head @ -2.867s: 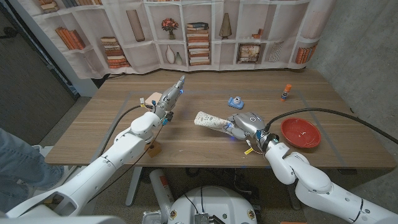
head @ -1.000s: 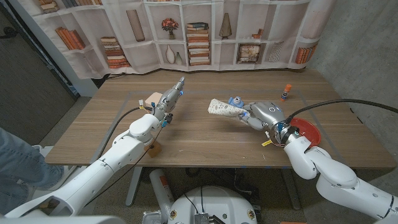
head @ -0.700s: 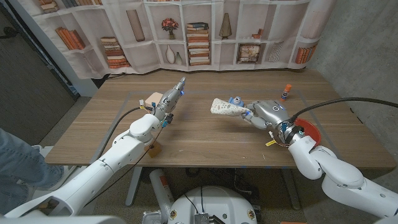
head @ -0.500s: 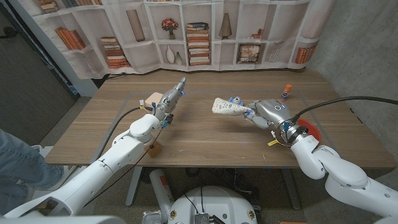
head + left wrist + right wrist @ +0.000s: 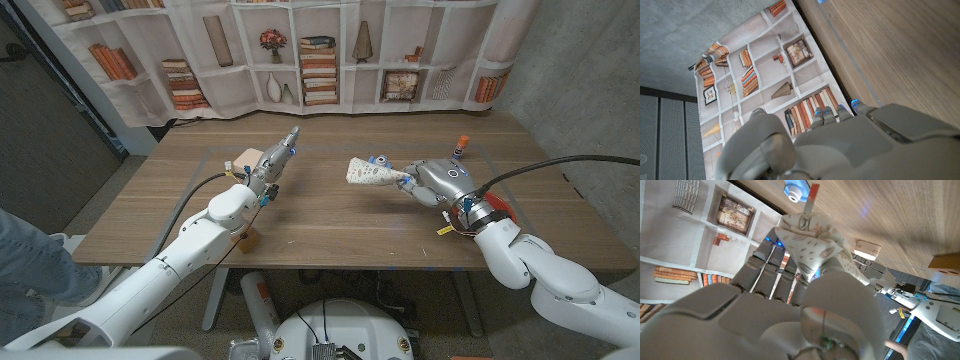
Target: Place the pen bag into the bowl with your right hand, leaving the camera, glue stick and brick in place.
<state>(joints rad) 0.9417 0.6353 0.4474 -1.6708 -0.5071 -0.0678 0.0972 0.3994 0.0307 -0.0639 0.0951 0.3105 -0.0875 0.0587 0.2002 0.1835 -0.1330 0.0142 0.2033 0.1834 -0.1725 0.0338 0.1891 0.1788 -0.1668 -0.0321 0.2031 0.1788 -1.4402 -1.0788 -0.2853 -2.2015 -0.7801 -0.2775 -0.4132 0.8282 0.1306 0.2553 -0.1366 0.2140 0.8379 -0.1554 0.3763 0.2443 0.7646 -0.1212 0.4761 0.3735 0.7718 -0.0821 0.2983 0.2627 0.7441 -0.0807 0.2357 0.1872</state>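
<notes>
Wooden surface (image 5: 330,215) in front of a printed bookshelf backdrop (image 5: 320,50).

Right hand (image 5: 435,182) grips the pen bag (image 5: 372,174) by one end, fingers wrapped round it; the right wrist view shows the fabric bunched between thumb and fingers. The bag hangs clear of the surface, free end pointing toward the robot's left, so it sticks out away from the bowl. Holding it by the end keeps the bulk out front, but it means the hand has to swing well past the rim before letting go.

Red bowl (image 5: 502,212) sits just behind the right wrist, mostly hidden by the forearm. Looks like the carry leg: bag lifted, not yet over the bowl.

Camera (image 5: 379,160), small and blue, sits on the surface just behind the raised bag, so the free end should stay high to avoid clipping it. Glue stick (image 5: 461,145) stands upright further back, near the hand's far side. Brick (image 5: 252,160) is beside the left hand (image 5: 280,155), which is parked with fingers straight and together, holding nothing, well apart from the action.
</notes>
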